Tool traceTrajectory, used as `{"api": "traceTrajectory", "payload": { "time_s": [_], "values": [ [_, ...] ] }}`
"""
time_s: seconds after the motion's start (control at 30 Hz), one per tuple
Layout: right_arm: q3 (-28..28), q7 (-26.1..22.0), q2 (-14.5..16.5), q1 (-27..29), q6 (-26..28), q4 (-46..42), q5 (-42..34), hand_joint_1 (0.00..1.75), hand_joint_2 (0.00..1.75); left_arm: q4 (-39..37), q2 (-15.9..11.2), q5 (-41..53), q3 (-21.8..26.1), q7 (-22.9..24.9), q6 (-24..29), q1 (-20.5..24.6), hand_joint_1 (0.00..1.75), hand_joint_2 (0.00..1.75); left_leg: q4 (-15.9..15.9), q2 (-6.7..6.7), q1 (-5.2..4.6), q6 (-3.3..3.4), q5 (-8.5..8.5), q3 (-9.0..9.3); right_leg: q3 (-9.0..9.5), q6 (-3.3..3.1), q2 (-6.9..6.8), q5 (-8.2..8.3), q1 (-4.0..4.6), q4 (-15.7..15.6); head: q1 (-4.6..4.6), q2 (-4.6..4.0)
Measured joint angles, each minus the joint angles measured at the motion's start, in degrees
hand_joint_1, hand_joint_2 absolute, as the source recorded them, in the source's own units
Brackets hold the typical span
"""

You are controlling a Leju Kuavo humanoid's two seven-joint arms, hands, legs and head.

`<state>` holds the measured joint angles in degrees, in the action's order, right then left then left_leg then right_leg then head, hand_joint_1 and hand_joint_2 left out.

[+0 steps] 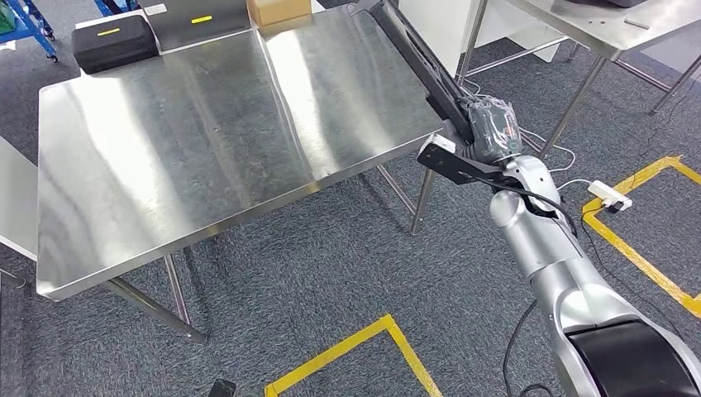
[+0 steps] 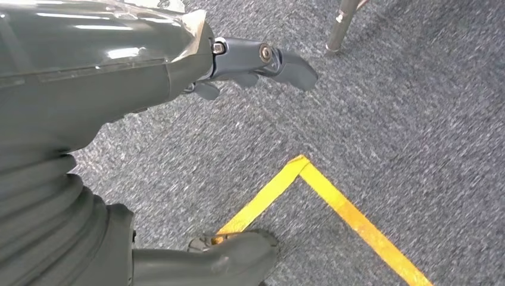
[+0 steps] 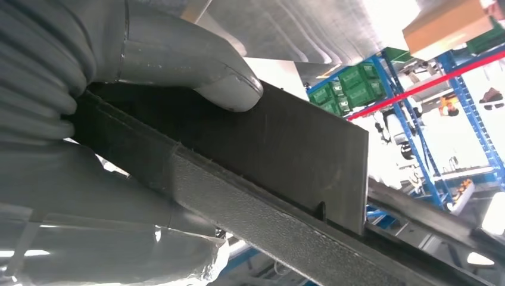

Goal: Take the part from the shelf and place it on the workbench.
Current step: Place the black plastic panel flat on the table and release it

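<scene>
Beyond the right-hand corner of the steel workbench (image 1: pixel 207 132), the right hand (image 1: pixel 493 132) grips the part (image 1: pixel 422 58), a long, flat black strip with a raised rib along one edge. Seen from the head view, the part runs up and away from the hand, crossing above the far right corner of the workbench; whether it touches the steel surface cannot be told. The wrist's black camera bracket projects from the near side of the hand, past the table edge and above the grey carpet (image 1: pixel 331 273). From the right wrist view, the thick grey thumb (image 3: pixel 196 65) presses flat on one face of the part (image 3: pixel 286 149), with the rest of the hand closed against the opposite side. The left hand (image 2: pixel 250 65) hangs over the carpet (image 2: pixel 387 119) near a yellow floor marking (image 2: pixel 333 202); its fingers are curled slightly and hold nothing. Just beyond the far edge of the workbench lie a black case (image 1: pixel 114 41) and a cardboard box (image 1: pixel 281 10).
</scene>
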<state>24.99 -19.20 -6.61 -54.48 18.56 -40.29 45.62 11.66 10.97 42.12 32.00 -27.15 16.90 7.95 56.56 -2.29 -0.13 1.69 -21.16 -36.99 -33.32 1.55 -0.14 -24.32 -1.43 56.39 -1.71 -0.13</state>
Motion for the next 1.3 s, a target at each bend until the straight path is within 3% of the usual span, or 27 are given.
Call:
{"api": "traceTrajectory", "payload": {
  "time_s": [0.07,0.13,0.17,0.2,0.23,0.27,0.3,0.37,0.47,0.53,0.57,0.67,0.7,0.73,0.77,0.83,0.9,0.97,1.07,1.3],
  "values": [
    [0.0,0.0,0.2,0.0,0.0,0.0,0.2,1.75,1.75,0.0,0.0,0.0,0.0,0.0,0.0,0.0,0.0,1.75,3.8,0.9,0.25,-0.64,-2.5,-1.64,0.05,-0.48,-0.1,0.07,-0.17,0.0,-0.13,0.0],
    [0.0,0.0,0.2,0.0,0.0,0.0,0.5,1.75,1.75,0.0,0.0,0.0,0.0,0.0,0.0,0.0,0.0,1.75,11.6,1.73,0.44,-1.2,-6.38,-5.13,0.07,-0.68,-0.14,0.01,0.07,0.0,-0.23,0.0],
    [0.1,0.0,0.2,0.1,0.0,0.0,0.6,1.75,1.75,0.0,0.0,0.0,0.0,0.0,0.0,0.0,0.0,1.75,15.2,1.88,0.5,-1.28,-7.67,-6.82,0.09,-0.75,-0.19,-0.04,0.21,0.0,-0.23,0.0],
    [0.1,-0.1,0.2,0.2,0.0,0.0,0.6,1.75,1.75,0.0,0.0,0.0,0.0,0.0,0.0,0.0,0.0,1.75,16.8,1.93,0.52,-1.22,-7.92,-7.69,0.12,-0.83,-0.26,-0.1,0.36,0.0,-0.23,0.0],
    [0.1,-0.1,0.2,0.2,0.0,0.0,0.6,1.75,1.75,0.0,0.0,0.0,0.0,0.0,0.0,0.0,0.0,1.75,16.2,1.94,0.51,-1.0,-7.08,-7.41,0.21,-0.91,-0.33,-0.17,0.51,0.0,-0.24,0.0],
    [0.2,-0.1,0.3,0.2,0.1,0.0,0.6,1.75,1.75,0.0,0.0,0.0,0.0,0.0,0.0,0.0,0.0,1.75,13.4,1.99,0.44,-0.62,-5.37,-5.98,0.35,-1.0,-0.39,-0.25,0.68,0.0,-0.23,0.0],
    [0.2,-0.1,0.3,0.2,0.1,-0.1,0.6,1.75,1.75,0.0,-0.1,0.0,0.0,0.0,0.0,0.0,0.0,1.75,9.1,2.2,0.28,-0.07,-3.39,-3.78,0.51,-1.12,-0.45,-0.35,0.82,0.0,-0.23,0.0],
    [0.2,-0.1,0.3,0.1,0.1,-0.1,0.6,1.75,1.75,0.0,-0.1,0.0,0.0,0.0,0.0,0.1,0.0,1.75,2.3,2.9,-0.27,0.97,-1.22,-0.17,0.64,-1.17,-0.61,-0.53,1.18,0.0,-0.17,0.0],
    [0.2,-0.1,0.3,0.0,0.1,-0.2,0.6,1.75,1.75,0.0,-0.1,0.0,0.0,-0.1,0.0,0.1,0.0,1.75,0.4,2.97,-0.77,1.53,-1.2,0.71,0.62,-0.81,-1.02,-0.69,1.31,-0.2,-0.19,0.0],
    [0.1,-0.1,0.2,-0.1,0.1,-0.2,0.6,1.75,1.75,0.0,-0.1,0.1,0.0,-0.1,0.0,0.1,0.0,1.75,-0.4,2.69,-0.46,1.8,-0.92,1.19,0.1,-0.47,-1.0,-1.3,1.38,0.7,-0.15,0.0],
    [0.1,-0.1,0.2,-0.2,0.1,-0.3,0.6,1.75,1.75,0.0,-0.1,0.1,0.0,-0.1,0.0,0.2,0.0,1.75,-0.7,2.54,-0.3,1.96,-0.77,1.46,-0.84,-0.45,-0.84,-2.24,1.37,2.6,-0.1,0.0],
    [0.1,-0.1,0.0,-0.2,0.1,-0.3,0.6,1.75,1.75,0.0,0.1,0.1,0.0,-0.1,0.0,0.3,0.0,1.75,-0.9,1.95,-0.26,2.2,-0.75,1.68,-6.46,-0.63,-0.38,-6.31,1.03,13.7,0.0,0.0],
    [0.1,-0.1,-0.1,0.0,0.1,-0.2,0.7,1.75,1.75,0.0,0.1,0.1,0.0,-0.1,0.0,0.3,0.0,1.75,-0.9,1.68,-0.27,2.21,-0.77,1.68,-7.84,-0.38,-0.35,-6.71,0.92,16.0,0.0,0.0],
    [0.1,-0.1,-0.1,0.1,0.1,-0.2,0.7,1.75,1.75,0.0,0.1,0.1,0.0,-0.1,0.0,0.2,0.0,1.75,-0.8,1.43,-0.26,2.18,-0.82,1.68,-8.16,0.06,-0.34,-6.21,0.81,16.1,0.01,0.0],
    [0.1,0.0,-0.2,0.2,0.1,-0.2,0.7,1.75,1.75,0.0,0.1,0.1,0.0,-0.1,0.0,0.2,0.0,1.75,-0.6,1.17,-0.25,2.09,-0.91,1.68,-7.34,0.62,-0.33,-4.9,0.67,13.9,0.0,0.0],
    [0.1,0.0,-0.2,0.2,0.2,-0.2,0.7,1.75,1.75,0.0,0.2,0.1,0.0,0.0,0.0,0.2,0.0,1.75,0.1,0.76,-0.34,1.68,-1.35,1.52,-3.92,1.53,-0.24,-1.64,0.36,6.2,0.02,0.0],
    [0.1,0.0,-0.2,0.1,0.2,-0.2,0.7,1.75,1.75,0.0,0.2,0.1,0.0,0.0,0.0,0.2,0.0,1.75,0.9,0.51,-0.55,1.17,-1.84,1.12,-1.71,1.29,-0.05,-0.05,0.26,1.5,0.04,0.0],
    [0.1,0.0,-0.1,0.2,0.2,-0.2,0.6,1.75,1.75,0.0,0.1,0.1,0.1,0.0,0.1,0.2,0.0,1.75,1.2,0.41,-0.61,1.42,-2.06,0.83,-1.51,0.74,0.04,0.11,0.31,1.0,0.05,0.0],
    [0.1,0.0,0.1,0.2,0.1,-0.2,0.3,1.75,1.75,0.0,0.1,0.2,0.1,0.0,0.1,0.1,0.0,1.75,1.1,0.52,-0.45,2.05,-2.02,0.86,-1.49,0.55,0.15,0.22,0.48,0.9,0.05,0.0],
    [0.3,-1.3,0.3,0.2,-1.0,0.2,0.5,1.75,1.75,0.0,0.1,0.5,0.2,0.2,0.1,0.1,0.0,1.75,0.8,0.71,-0.27,1.81,-1.93,1.06,-1.51,0.43,0.27,0.18,0.73,0.9,0.06,0.0]
  ]
}}
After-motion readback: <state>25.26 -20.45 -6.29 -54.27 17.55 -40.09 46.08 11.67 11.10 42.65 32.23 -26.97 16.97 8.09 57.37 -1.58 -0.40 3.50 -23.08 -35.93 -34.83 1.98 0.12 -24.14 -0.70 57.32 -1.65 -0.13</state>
